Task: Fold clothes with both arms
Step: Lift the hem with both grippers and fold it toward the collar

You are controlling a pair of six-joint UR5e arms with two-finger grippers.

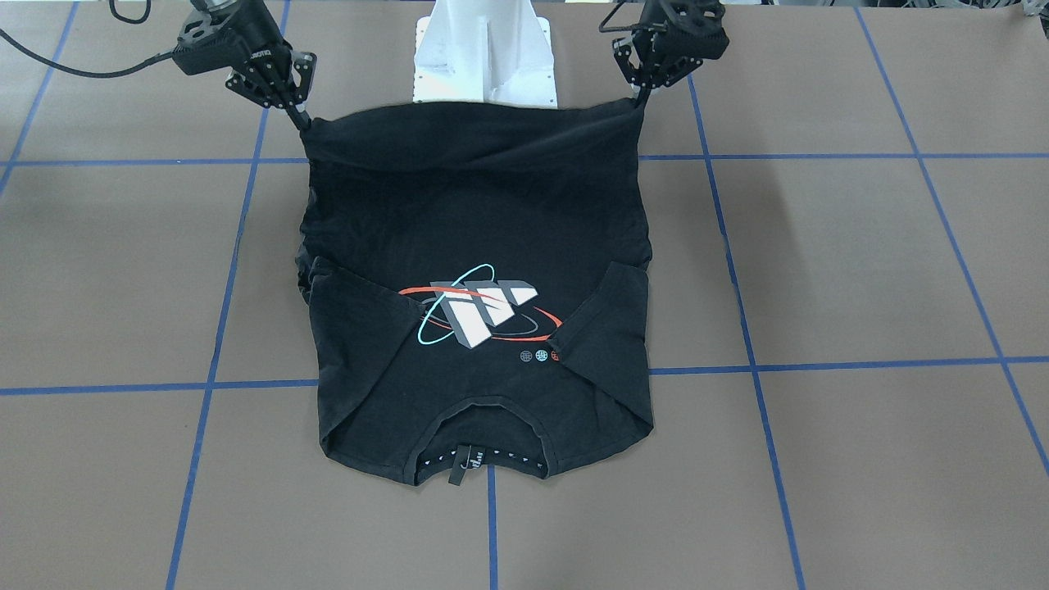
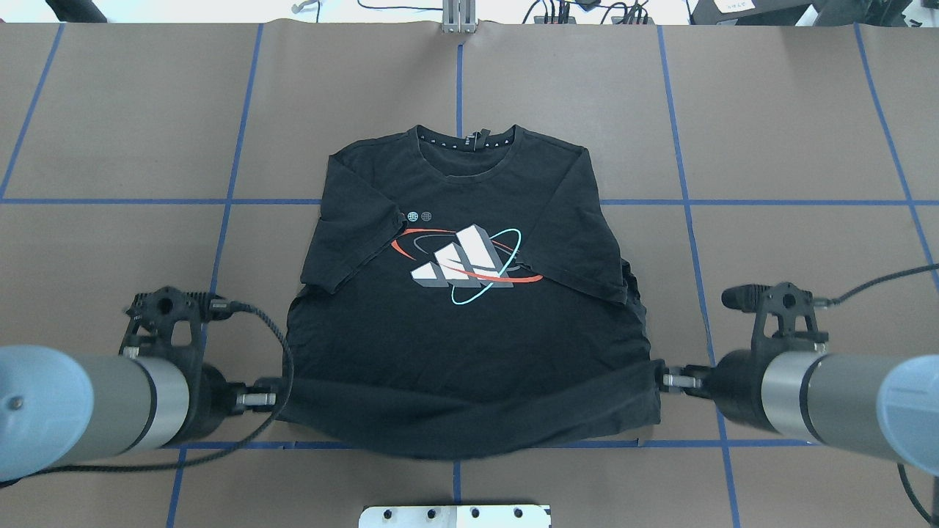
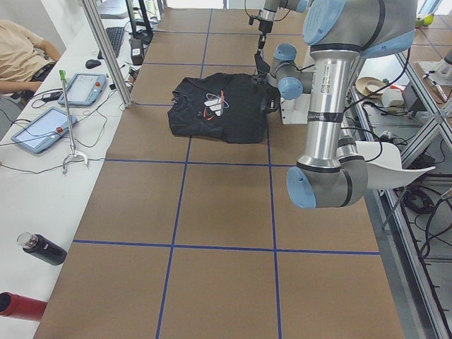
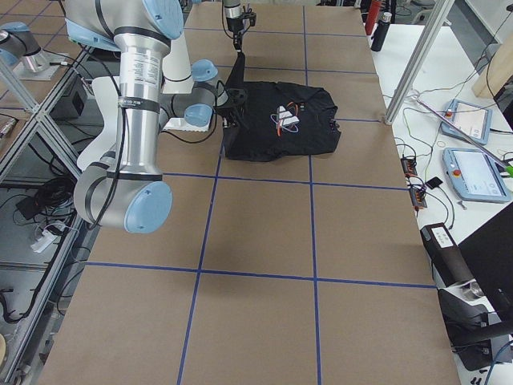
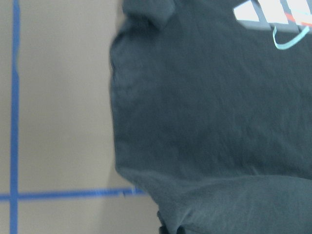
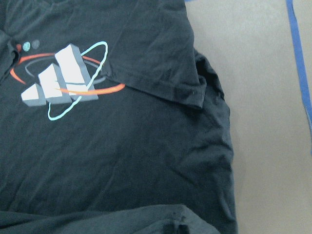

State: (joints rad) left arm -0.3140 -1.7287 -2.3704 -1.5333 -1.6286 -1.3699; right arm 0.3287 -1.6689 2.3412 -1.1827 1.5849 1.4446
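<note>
The black T-shirt (image 2: 469, 345) lies logo side up on the brown table, both sleeves folded in over the orbit logo (image 2: 466, 264). Its collar (image 1: 483, 426) points away from the robot. The hem edge nearest the robot is raised and stretched taut between the two arms. My left gripper (image 2: 282, 396) is shut on the hem's left corner; in the front-facing view it is the gripper (image 1: 638, 98) on the right. My right gripper (image 2: 658, 378) is shut on the other corner, and the front-facing view shows this gripper (image 1: 301, 123) on the left. Both wrist views look down on the shirt (image 6: 122, 156).
The white pedestal base (image 1: 483, 57) stands just behind the raised hem. Blue tape lines (image 2: 220, 202) grid the table. A side bench holds tablets (image 3: 42, 131) and a bottle (image 3: 42, 248), with a seated person (image 3: 21, 49) beside it. An upright metal post (image 3: 106, 53) stands by the table's edge.
</note>
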